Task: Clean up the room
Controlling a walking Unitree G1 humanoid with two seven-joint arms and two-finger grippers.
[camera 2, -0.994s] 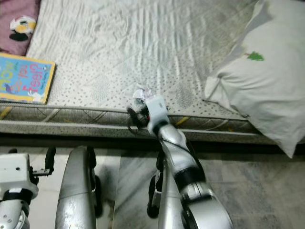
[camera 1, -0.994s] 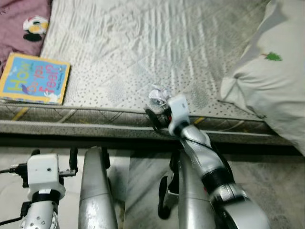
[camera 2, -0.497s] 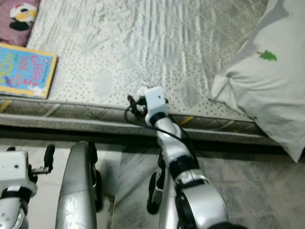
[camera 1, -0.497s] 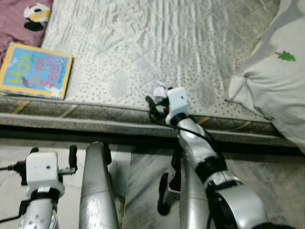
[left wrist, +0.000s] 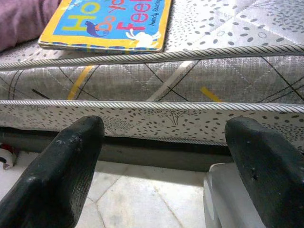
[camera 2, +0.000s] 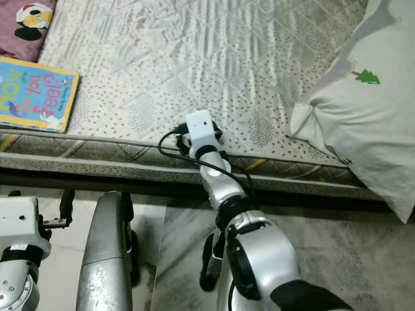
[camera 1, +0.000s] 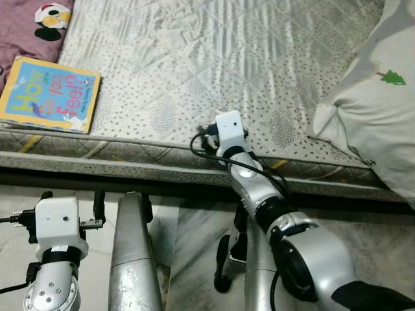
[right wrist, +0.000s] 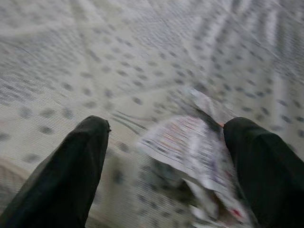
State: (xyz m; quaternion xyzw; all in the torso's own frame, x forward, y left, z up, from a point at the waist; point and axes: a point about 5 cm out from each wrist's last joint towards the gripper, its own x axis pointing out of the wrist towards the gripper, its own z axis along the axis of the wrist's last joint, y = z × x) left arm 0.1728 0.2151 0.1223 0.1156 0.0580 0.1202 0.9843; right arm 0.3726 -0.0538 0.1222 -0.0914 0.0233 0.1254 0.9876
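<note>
Left eye view, book (camera 1: 48,95) titled "How Do You Feel?"

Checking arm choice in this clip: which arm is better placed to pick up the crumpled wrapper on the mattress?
Right. The right gripper is over the mattress edge, jaws open around the crumpled wrapper. The left gripper is held above mattress height in front of the bed, facing the mattress side near the book.
</note>
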